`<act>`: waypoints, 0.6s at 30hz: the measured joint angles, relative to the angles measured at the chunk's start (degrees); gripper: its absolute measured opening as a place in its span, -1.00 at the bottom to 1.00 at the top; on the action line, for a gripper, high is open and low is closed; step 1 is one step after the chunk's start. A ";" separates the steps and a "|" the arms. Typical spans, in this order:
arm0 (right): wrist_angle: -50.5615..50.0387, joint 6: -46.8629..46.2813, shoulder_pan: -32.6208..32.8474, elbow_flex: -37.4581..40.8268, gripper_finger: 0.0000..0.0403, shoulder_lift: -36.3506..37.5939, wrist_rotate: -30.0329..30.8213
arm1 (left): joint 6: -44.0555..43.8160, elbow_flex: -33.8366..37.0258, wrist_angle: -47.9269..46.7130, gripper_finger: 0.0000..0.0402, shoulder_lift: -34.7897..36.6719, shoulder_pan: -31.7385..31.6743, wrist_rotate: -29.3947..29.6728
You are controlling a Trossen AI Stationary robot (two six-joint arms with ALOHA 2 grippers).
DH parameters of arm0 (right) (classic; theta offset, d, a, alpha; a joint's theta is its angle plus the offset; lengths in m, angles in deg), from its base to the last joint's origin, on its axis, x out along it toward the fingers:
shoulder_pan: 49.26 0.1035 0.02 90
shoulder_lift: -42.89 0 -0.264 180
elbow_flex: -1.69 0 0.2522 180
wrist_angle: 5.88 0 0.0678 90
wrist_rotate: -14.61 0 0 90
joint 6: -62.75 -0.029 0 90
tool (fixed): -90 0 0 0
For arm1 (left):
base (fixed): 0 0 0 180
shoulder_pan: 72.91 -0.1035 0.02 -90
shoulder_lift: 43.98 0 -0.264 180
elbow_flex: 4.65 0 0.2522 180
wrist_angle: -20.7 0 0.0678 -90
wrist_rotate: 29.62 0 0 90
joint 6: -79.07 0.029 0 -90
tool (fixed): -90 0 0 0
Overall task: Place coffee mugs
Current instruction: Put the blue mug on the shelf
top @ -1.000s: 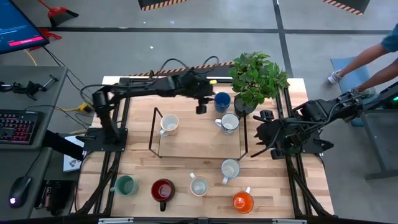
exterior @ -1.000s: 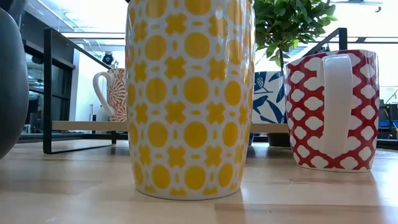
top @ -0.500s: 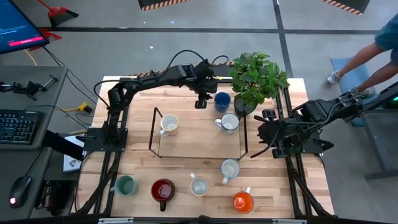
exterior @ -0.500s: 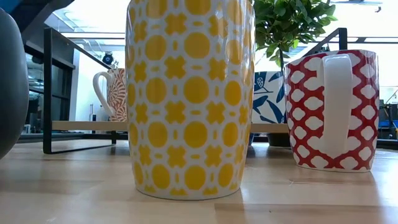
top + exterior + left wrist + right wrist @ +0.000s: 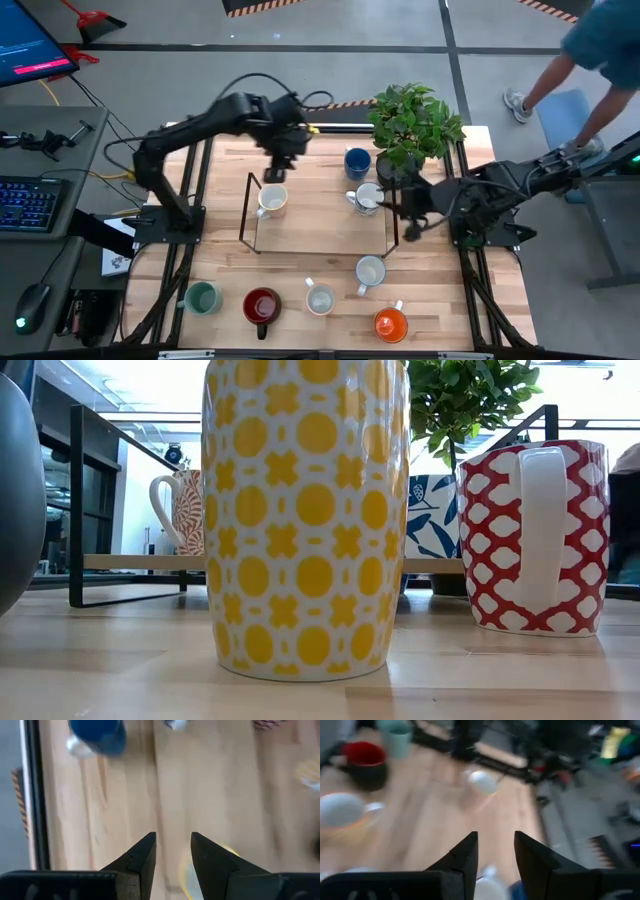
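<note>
Wooden table (image 5: 300, 265) is hosting a shift: the left gripper (image 5: 277, 170), jaws slightly parted and empty, is swinging from the blue mug (image 5: 357, 162) toward the cream mug (image 5: 271, 200), while the right gripper (image 5: 410, 215), likewise empty, is advancing.

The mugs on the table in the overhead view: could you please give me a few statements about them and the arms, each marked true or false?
1. The blue mug stands beside the potted plant. True.
2. The red mug sits on the black rack. False: it stands in the near row, between the green mug and a white mug.
3. The left gripper holds a mug. False: its fingers are apart with nothing between them, just beyond the white mug on the rack.
4. The orange mug stands at the right end of the near row. True.
5. The right gripper is close to a white mug on the rack. True.
</note>
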 joint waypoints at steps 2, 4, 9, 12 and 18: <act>3.81 3.39 -1.70 0.00 -0.47 -1.62 -0.10 | -2.58 0.00 -4.01 -0.44 2.94 0.36 0.02; 7.37 6.04 -3.52 0.00 -0.47 -3.63 -1.93 | -5.21 0.26 -6.21 -0.44 5.96 0.82 0.04; 15.54 10.43 -9.06 0.00 -0.47 -9.85 -2.91 | -9.48 5.59 -6.46 -0.44 14.35 1.51 0.24; 17.74 11.61 -12.92 -0.02 -0.47 -13.17 -2.34 | -12.35 10.18 -4.51 -0.44 19.19 2.05 0.50; 17.76 9.36 -19.25 -5.05 -0.47 -19.18 -6.29 | -14.79 19.43 -0.10 -0.44 25.34 3.69 0.71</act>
